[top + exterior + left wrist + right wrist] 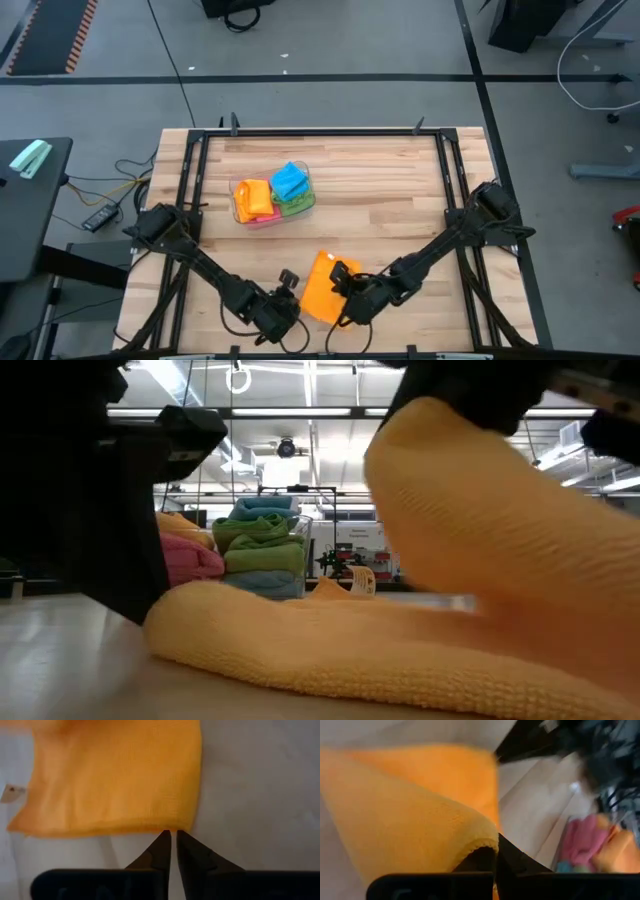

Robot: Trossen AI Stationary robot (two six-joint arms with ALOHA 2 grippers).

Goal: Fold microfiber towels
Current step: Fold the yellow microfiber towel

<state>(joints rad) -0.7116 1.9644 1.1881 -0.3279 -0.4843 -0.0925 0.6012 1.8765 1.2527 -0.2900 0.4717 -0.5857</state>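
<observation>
An orange microfiber towel (318,292) lies near the table's front edge, between my two grippers. Its right part is lifted and arches over the flat part (470,530), while its left part rests on the wood (300,650). My left gripper (173,836) is at the towel's near left corner, its fingers almost together. My right gripper (495,851) is shut on the raised part of the towel. My left gripper meets the towel's hemmed edge right by its corner (176,826) with only its fingertips, slanting down from the near left. That part of the towel lies flat on the table. Whether cloth sits between the tips I cannot tell. My right gripper pinches the towel's hem (481,843), which curls over its fingertips. It comes slanting down from the right. The held part is lifted clear, and the cloth sags slack from it down to the part on the table.
A clear tub (240,190) stands left of the table's middle, toward the far side, with folded pink, green, blue and orange towels (258,540) in it. Dark frame rails (196,170) run along the table's left and right sides. Bare wood lies to the right (400,200).
</observation>
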